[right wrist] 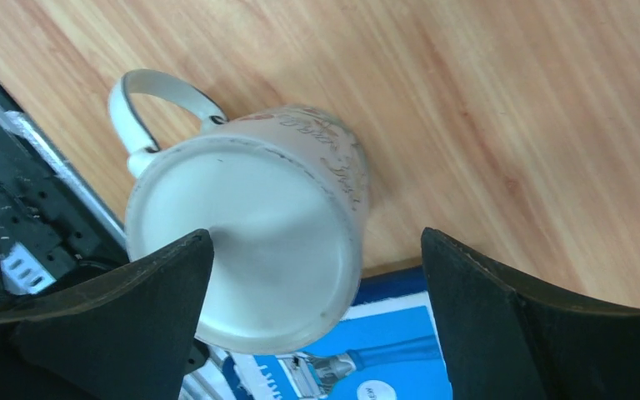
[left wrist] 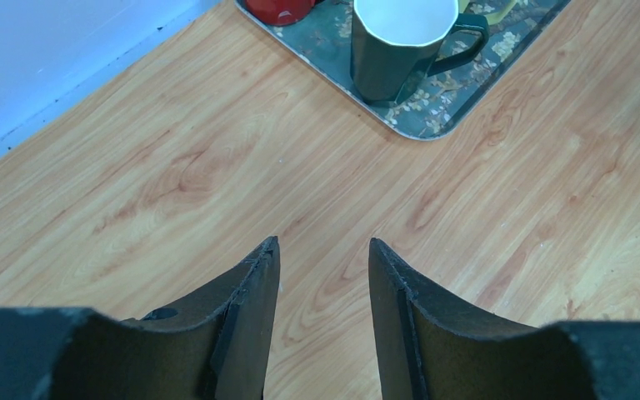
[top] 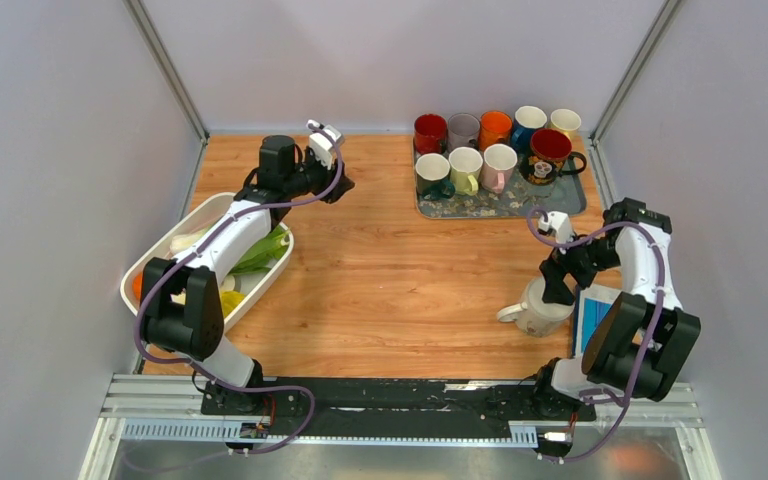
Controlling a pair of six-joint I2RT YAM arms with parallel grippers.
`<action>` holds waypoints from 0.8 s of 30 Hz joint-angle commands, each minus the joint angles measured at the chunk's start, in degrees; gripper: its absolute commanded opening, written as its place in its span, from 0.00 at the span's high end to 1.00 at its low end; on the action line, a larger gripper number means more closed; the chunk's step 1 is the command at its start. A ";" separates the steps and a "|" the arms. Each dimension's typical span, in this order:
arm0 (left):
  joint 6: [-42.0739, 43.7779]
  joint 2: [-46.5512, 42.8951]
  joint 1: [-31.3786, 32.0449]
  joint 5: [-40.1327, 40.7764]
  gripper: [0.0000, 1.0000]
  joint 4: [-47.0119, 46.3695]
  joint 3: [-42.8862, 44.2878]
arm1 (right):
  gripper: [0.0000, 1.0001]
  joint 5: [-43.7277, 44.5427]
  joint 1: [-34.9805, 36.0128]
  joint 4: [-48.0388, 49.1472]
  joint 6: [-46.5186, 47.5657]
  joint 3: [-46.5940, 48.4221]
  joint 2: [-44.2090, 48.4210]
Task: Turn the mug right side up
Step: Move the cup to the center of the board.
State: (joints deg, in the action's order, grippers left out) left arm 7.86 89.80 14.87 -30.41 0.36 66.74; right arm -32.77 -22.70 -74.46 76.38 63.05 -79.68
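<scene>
Black-and-white arms [top: 222, 240]; purple cables [top: 141, 325]; black wedge-shaped fingers [left wrist: 242, 333].

Left gripper [left wrist: 323, 247] over bare wood table [left wrist: 175, 183], jaws apart, nothing between them. Fingers [left wrist: 242, 317] dark, tips pointing up-frame. Patterned tray [left wrist: 433, 112] corner at top, sitting on the table. Green mug [left wrist: 392, 58] upright on the tray near that corner, white inside, handle to the right. Red mug [left wrist: 279, 10] partly cut off at top edge. Pale wall [left wrist: 50, 50] upper left.
</scene>
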 commanded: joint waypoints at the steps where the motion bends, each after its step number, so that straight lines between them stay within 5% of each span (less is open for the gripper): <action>1: 0.03 0.20 -0.16 -1.37 0.49 -2.87 1.36 | 0.05 1.85 -0.16 -0.55 5.87 -1.88 -2.42; 6: 1.54 -0.20 -0.19 -0.72 0.49 -2.34 1.79 | 0.12 -1.65 2.54 5.14 2.78 -1.13 -7.86; 14: 2.75 -2.57 -0.11 0.43 0.49 -2.15 -0.57 | 0.17 -4.44 21.37 13.54 -1.84 4.11 -16.51; 24: 5.30 -8.07 -0.23 1.25 0.49 -0.78 -5.54 | 0.19 -10.52 38.51 14.00 -7.56 35.27 -38.88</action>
State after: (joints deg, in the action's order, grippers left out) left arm 10.07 86.35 14.87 -29.32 -0.08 62.70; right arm -46.94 12.27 -76.42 66.76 88.20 -110.96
